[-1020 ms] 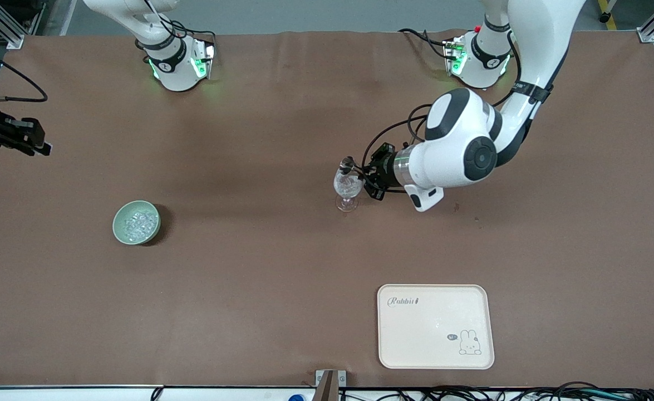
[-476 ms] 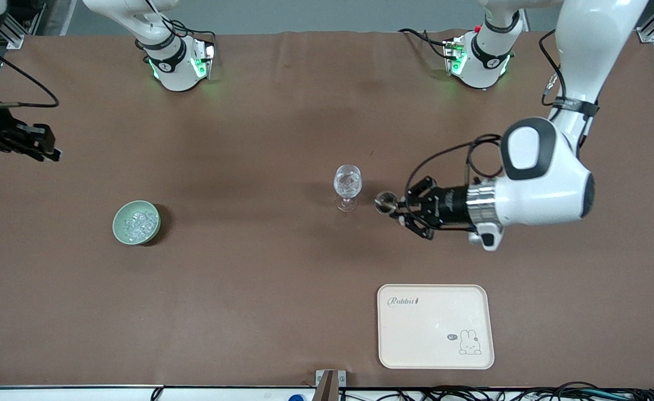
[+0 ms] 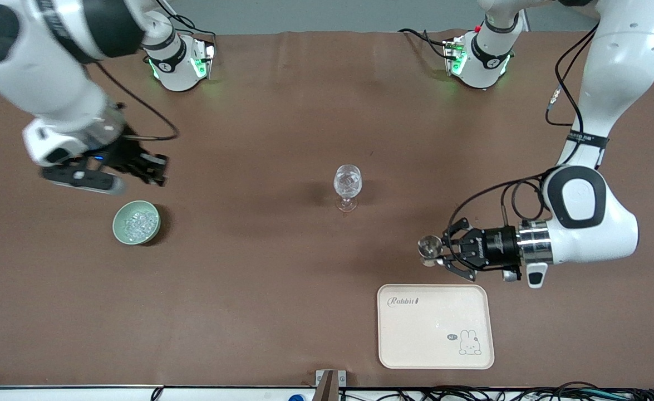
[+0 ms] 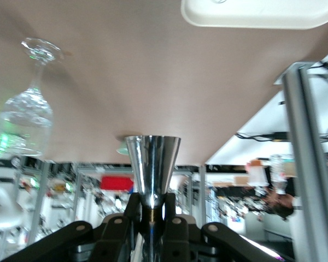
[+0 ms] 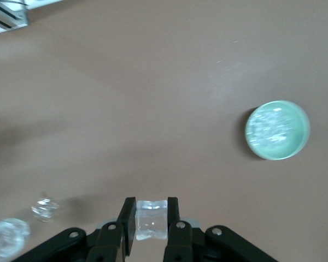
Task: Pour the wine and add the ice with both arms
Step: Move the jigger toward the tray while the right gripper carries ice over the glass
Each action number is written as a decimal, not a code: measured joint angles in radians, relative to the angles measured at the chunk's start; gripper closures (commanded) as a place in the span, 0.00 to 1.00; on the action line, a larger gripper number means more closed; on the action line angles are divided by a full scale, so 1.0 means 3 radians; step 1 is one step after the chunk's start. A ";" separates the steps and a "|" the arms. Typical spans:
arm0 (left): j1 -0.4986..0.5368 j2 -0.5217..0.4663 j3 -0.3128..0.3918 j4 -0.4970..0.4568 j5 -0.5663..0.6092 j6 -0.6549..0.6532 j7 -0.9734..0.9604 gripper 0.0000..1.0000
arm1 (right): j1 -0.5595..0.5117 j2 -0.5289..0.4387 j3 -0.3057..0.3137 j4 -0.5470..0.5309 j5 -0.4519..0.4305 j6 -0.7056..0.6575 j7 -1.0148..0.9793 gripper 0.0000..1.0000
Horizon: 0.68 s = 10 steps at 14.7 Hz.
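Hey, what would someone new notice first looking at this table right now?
The left tool holds a shiny metal cup roughly upright above the table by the cream tray. The right tool grips an ice cube near the green ice bowl. A wine glass stands mid-table.

Ice cube point(image 5: 151, 219) clear, pinched in right end effector point(image 5: 151, 221); more ice point(image 3: 137, 222) heaped in green bowl point(image 3: 119, 231); some in wine glass point(image 3: 347, 182) mid-worktop.
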<state>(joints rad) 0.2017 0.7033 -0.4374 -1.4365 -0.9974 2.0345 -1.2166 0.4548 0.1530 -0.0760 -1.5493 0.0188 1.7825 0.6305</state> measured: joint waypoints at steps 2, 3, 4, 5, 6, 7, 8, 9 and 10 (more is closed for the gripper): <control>0.0074 0.0233 0.0010 0.0147 -0.0149 0.0026 0.0123 0.99 | 0.0319 0.0285 0.0001 0.0304 -0.0001 0.0014 0.0498 0.97; 0.0095 0.0354 0.0027 0.0228 -0.0208 0.0067 0.0165 0.99 | 0.0466 0.0421 0.0001 0.0445 -0.0002 0.0025 0.0716 0.97; 0.0109 0.0478 0.0043 0.0310 -0.0287 0.0138 0.0187 0.99 | 0.0607 0.0550 0.0001 0.0576 -0.0002 0.0029 0.0918 0.97; 0.0121 0.0600 0.0051 0.0387 -0.0370 0.0221 0.0215 0.99 | 0.0747 0.0672 0.0000 0.0683 -0.0003 0.0041 0.1110 0.98; 0.0128 0.0719 0.0057 0.0459 -0.0446 0.0303 0.0278 0.99 | 0.0885 0.0787 0.0000 0.0765 -0.0003 0.0093 0.1285 0.98; 0.0130 0.0829 0.0061 0.0520 -0.0513 0.0373 0.0356 0.99 | 0.1016 0.0898 -0.0002 0.0820 -0.0004 0.0172 0.1434 0.98; 0.0130 0.0923 0.0062 0.0562 -0.0563 0.0444 0.0428 0.99 | 0.1140 0.1011 -0.0003 0.0860 -0.0007 0.0252 0.1559 0.98; 0.0129 0.1000 0.0062 0.0592 -0.0590 0.0519 0.0473 0.99 | 0.1245 0.1119 -0.0005 0.0897 -0.0010 0.0317 0.1642 0.98; 0.0127 0.1057 0.0063 0.0610 -0.0602 0.0604 0.0494 0.99 | 0.1330 0.1221 -0.0007 0.0942 -0.0010 0.0352 0.1694 0.98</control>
<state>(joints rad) 0.2400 1.0203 -0.4185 -1.2534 -1.1780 2.2157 -1.0685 0.8537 0.5192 -0.0782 -1.2668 0.0158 1.8879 1.1386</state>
